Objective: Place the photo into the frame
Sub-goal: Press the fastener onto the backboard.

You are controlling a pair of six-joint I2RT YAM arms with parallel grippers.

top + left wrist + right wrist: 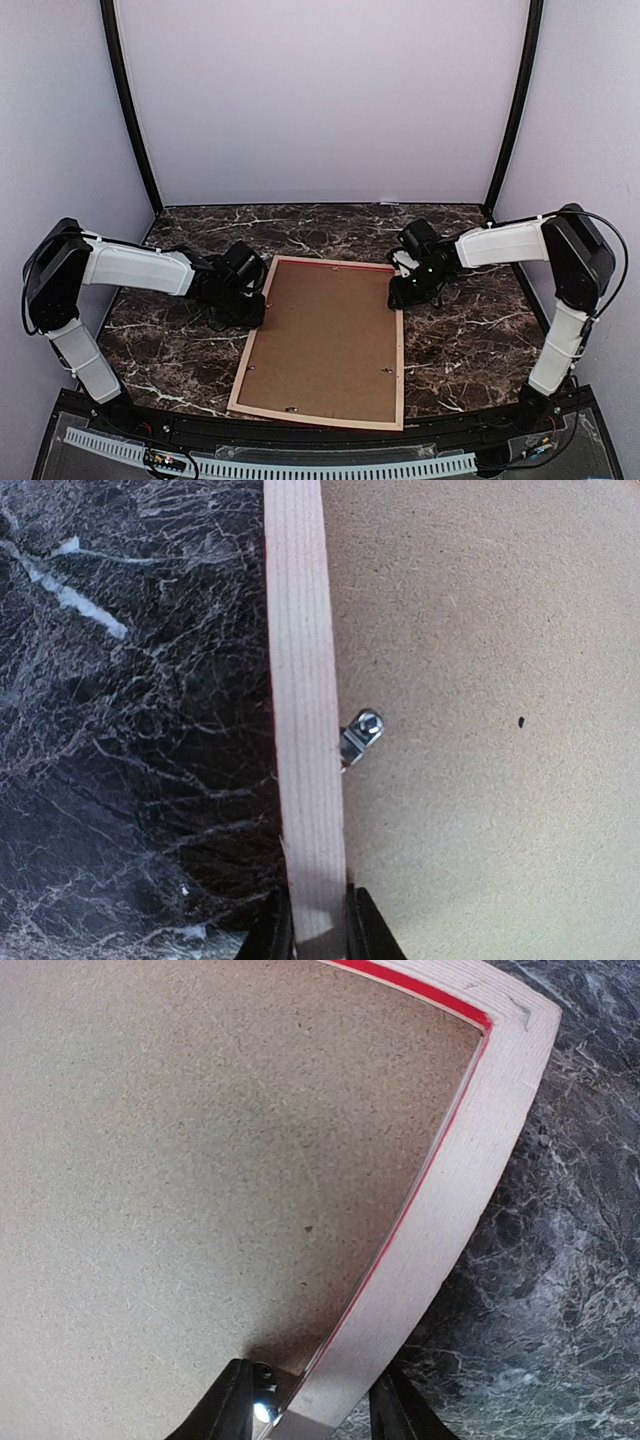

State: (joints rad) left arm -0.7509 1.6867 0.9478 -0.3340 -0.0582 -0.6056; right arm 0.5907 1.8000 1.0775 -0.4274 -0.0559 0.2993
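The frame (248, 362) lies back-up on the dark marble table (470, 340), its pale wood rails around the brown backing board (325, 340). A thin red edge shows along its far side. My left gripper (256, 296) is shut on the left rail (300, 680), one finger on each side of it (320, 938). My right gripper (402, 290) is closing on the right rail (470, 1160) near the far right corner, fingers astride it (312, 1412). The photo is hidden, no print shows in any view.
A small metal retaining clip (362, 735) sits on the backing board (480, 680) beside the left rail. Another clip glints by my right gripper's inner finger (262, 1410). Grey walls enclose the table on three sides.
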